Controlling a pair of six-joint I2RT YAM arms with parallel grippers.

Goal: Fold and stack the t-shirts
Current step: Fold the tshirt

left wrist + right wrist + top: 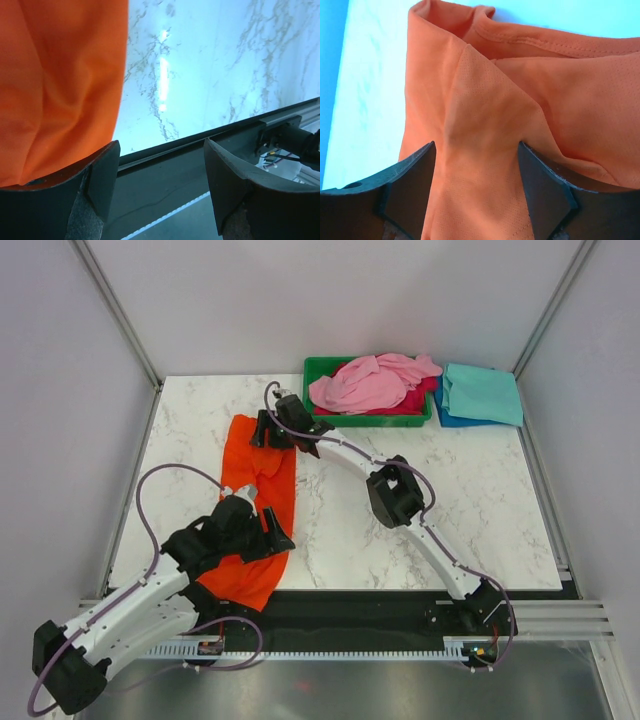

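Orange shirt (256, 458) laid on the table (480, 502), 1 gripper at each end.
The left gripper's (160, 150) fingers are held apart at its near end, the right gripper's (476, 147) apart over its far end; nothing is clamped. A pink shirt (368, 383) and magenta shirt (421, 396) are heaped in the tray (318, 368), a teal shirt (485, 392) stacked on a blue shirt (446, 419) beside it.

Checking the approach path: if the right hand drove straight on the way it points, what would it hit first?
The orange t-shirt. The right hand is open, with a raised fold of that cloth straight ahead and nothing else visible in the line. How near the cloth is can't be told, so contact may come almost at once.
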